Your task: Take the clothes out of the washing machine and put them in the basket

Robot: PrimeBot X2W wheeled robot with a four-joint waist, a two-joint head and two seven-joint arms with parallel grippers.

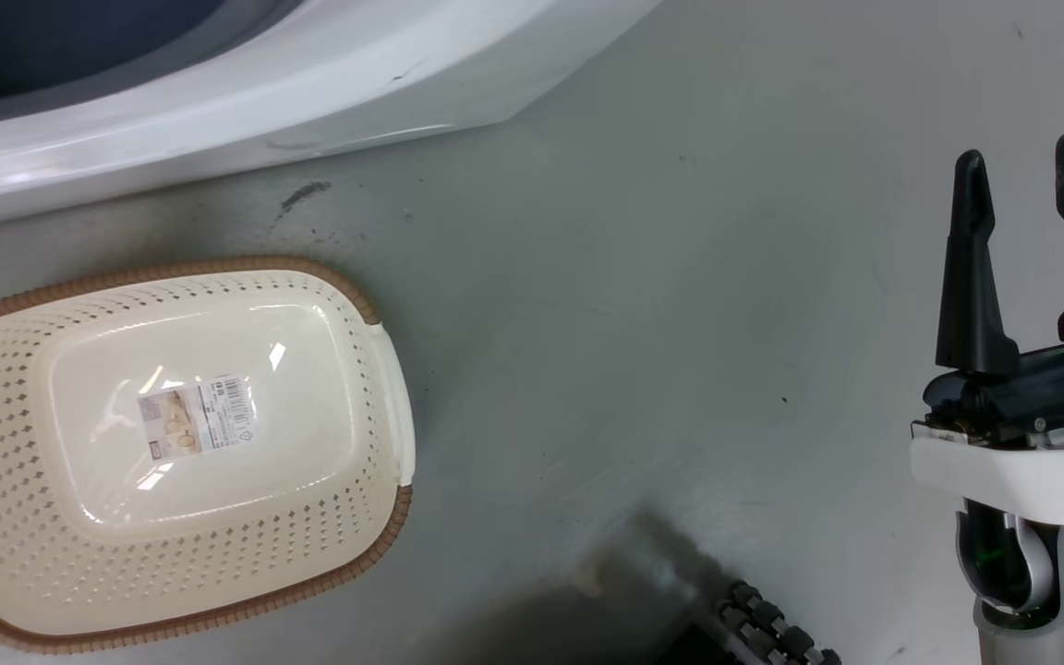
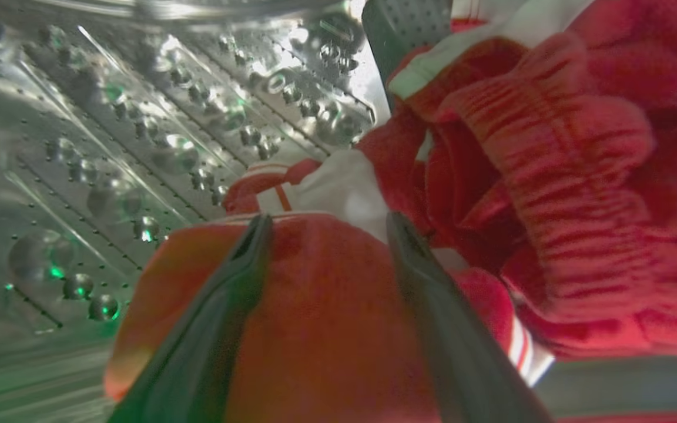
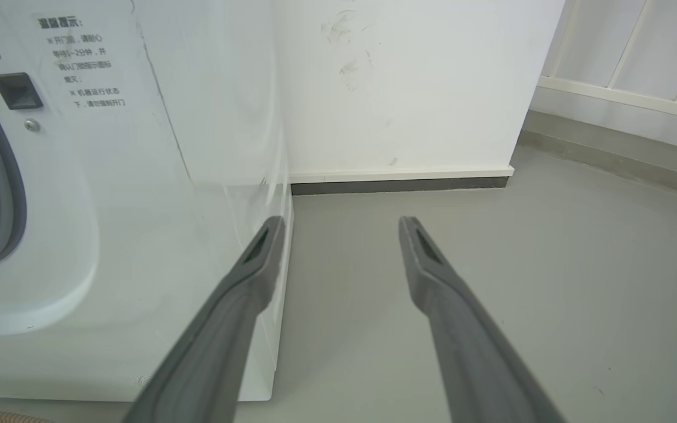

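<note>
Clothes (image 2: 550,176): red heap inside washing machine (image 3: 138,176) drum (image 2: 138,147) | left gripper (image 2: 329,218): jaws apart, straddling a red fold (image 2: 327,305) | right gripper (image 1: 1021,152): jaws apart, empty | basket (image 1: 172,270): floor (image 1: 680,323), before washing machine | you: close on thick fold, withdraw slowly, avoid snagging.

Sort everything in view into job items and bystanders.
Job: clothes, washer, basket, left claw.
Bystanders: floor, wall, skirting.
</note>
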